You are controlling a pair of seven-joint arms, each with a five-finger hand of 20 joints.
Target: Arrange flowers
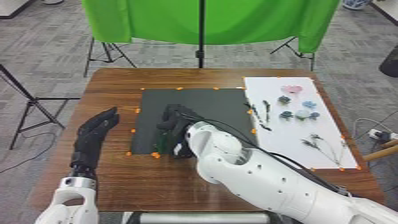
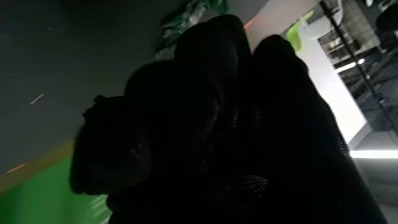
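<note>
My right hand [image 1: 178, 116] is over the dark mat [image 1: 191, 93], its fingers curled almost closed. A green leafy stem [image 1: 161, 142] is on the mat just below it, partly hidden by the glove. In the right wrist view the dark glove of my right hand [image 2: 200, 130] has green leaves [image 2: 185, 22] beyond its fingertips; no held thing can be made out. To the left of the mat, my left hand [image 1: 91, 136] has straight fingers and holds nothing. On the white sheet [image 1: 263, 86] are a pink flower [image 1: 291, 89], blue flowers [image 1: 303, 114], leafy sprigs [image 1: 258, 118] and thin branching stems [image 1: 327, 149].
Orange markers [image 1: 155, 155] line the edges of the mat and the sheet on the wooden table [image 1: 124, 185]. My right forearm [image 1: 258, 172] crosses the table's front right. A green cloth [image 1: 151, 22] on a stand hangs behind the table.
</note>
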